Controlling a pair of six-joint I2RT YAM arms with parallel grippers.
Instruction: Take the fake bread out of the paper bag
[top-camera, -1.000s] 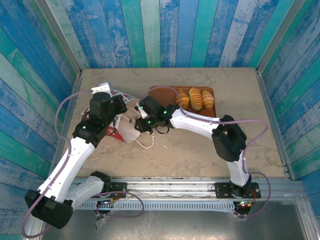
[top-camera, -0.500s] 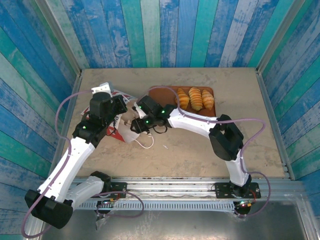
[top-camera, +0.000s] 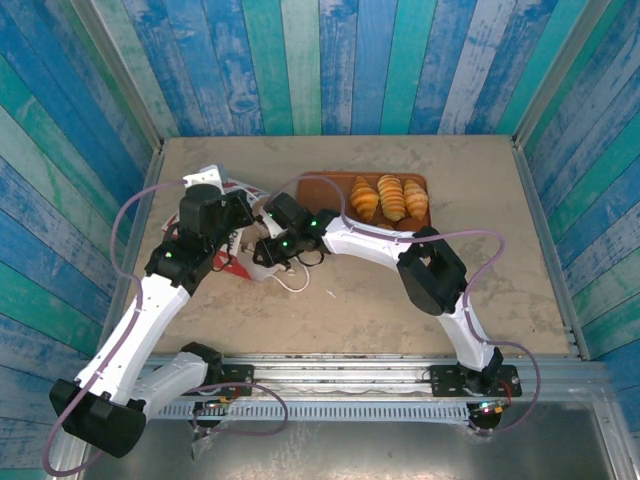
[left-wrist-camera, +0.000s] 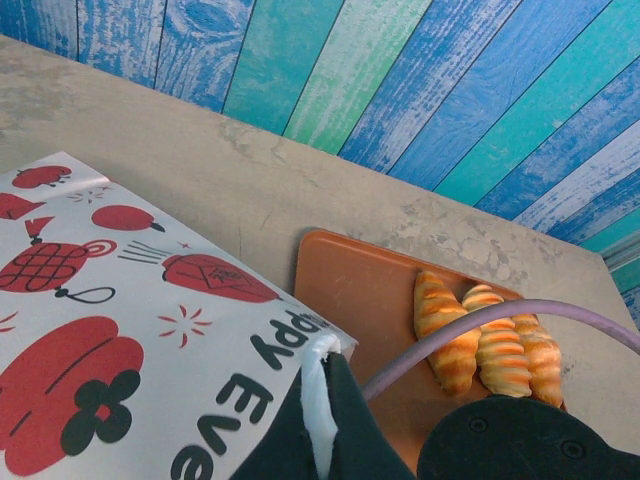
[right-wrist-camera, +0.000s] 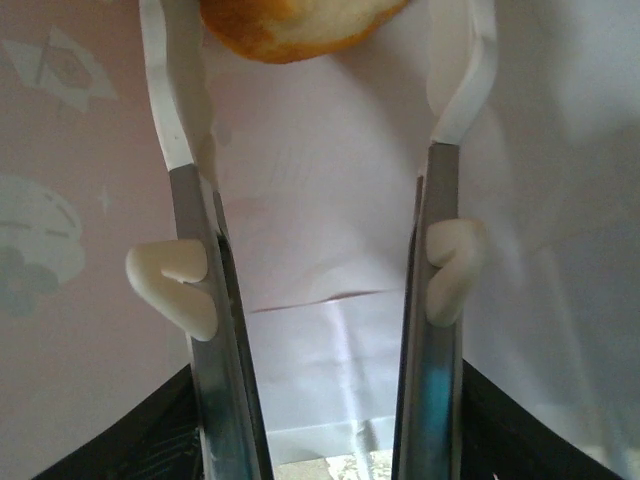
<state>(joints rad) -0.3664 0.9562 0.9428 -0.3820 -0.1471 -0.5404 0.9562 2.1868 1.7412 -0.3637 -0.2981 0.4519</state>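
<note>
The paper bag (top-camera: 243, 268) lies on its side at the table's left, mouth toward the tray. Its white side with red prints (left-wrist-camera: 120, 320) shows in the left wrist view. My left gripper (top-camera: 238, 213) (left-wrist-camera: 322, 400) is shut on the bag's upper rim and pinches the white paper. Inside the bag mouth, my right gripper (top-camera: 262, 248) (right-wrist-camera: 320, 90) is open. An orange-brown piece of fake bread (right-wrist-camera: 290, 20) lies between its white fingertips (right-wrist-camera: 175, 120), with a gap only on the right in the right wrist view. Three golden croissants (top-camera: 390, 197) (left-wrist-camera: 480, 330) rest on the brown tray (top-camera: 320, 185) (left-wrist-camera: 350, 290).
A white loop handle (top-camera: 295, 285) of the bag trails on the table in front of it. The right arm's purple cable (left-wrist-camera: 520, 315) arcs over the tray. Blue and green plank walls close in the table at the back and both sides.
My right arm has pushed leftward, and its gripper has gone deeper into the bag mouth. The left arm and the bag have stayed put.
</note>
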